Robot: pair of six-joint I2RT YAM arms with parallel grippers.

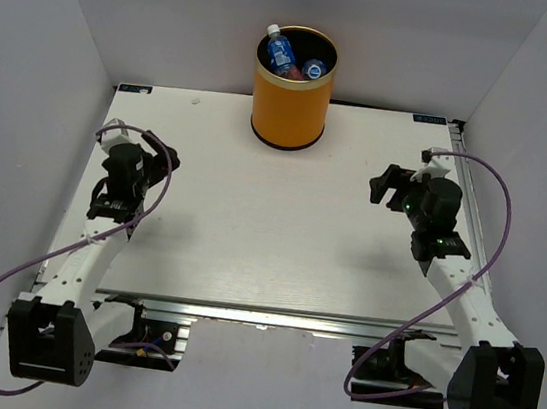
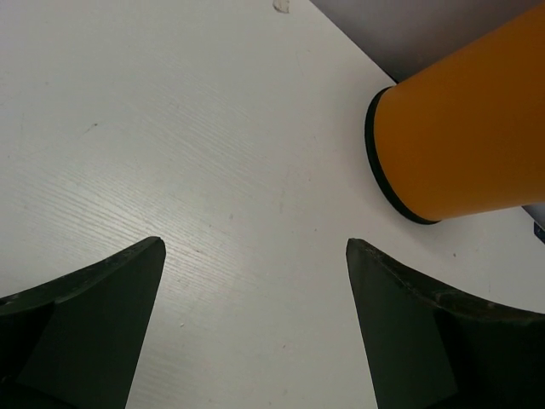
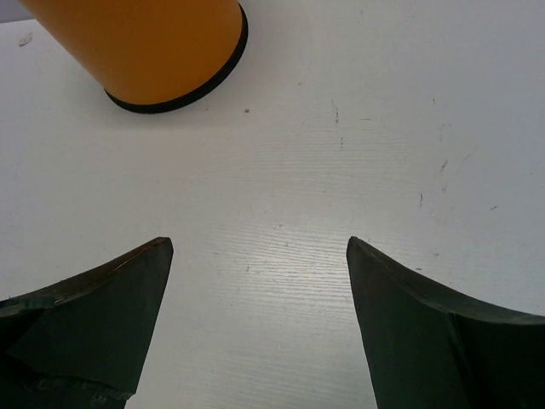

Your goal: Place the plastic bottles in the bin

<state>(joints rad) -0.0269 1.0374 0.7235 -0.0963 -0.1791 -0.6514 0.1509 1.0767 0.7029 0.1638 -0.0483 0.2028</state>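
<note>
The orange bin (image 1: 289, 101) stands upright at the back middle of the table. Plastic bottles (image 1: 281, 52) with blue labels poke up inside it, one white cap showing above the rim. My left gripper (image 1: 158, 161) hangs over the left side of the table, open, with bare table between its fingers (image 2: 102, 315). My right gripper (image 1: 389, 187) is over the right side, also open and holding nothing. The bin's base shows at the upper right of the left wrist view (image 2: 460, 145) and at the upper left of the right wrist view (image 3: 153, 51).
The white table (image 1: 270, 234) is walled in by grey panels (image 1: 11, 281) on the left, back and right. Purple cables loop off both arms. An aluminium rail (image 1: 269, 315) runs along the near edge between the two arm bases.
</note>
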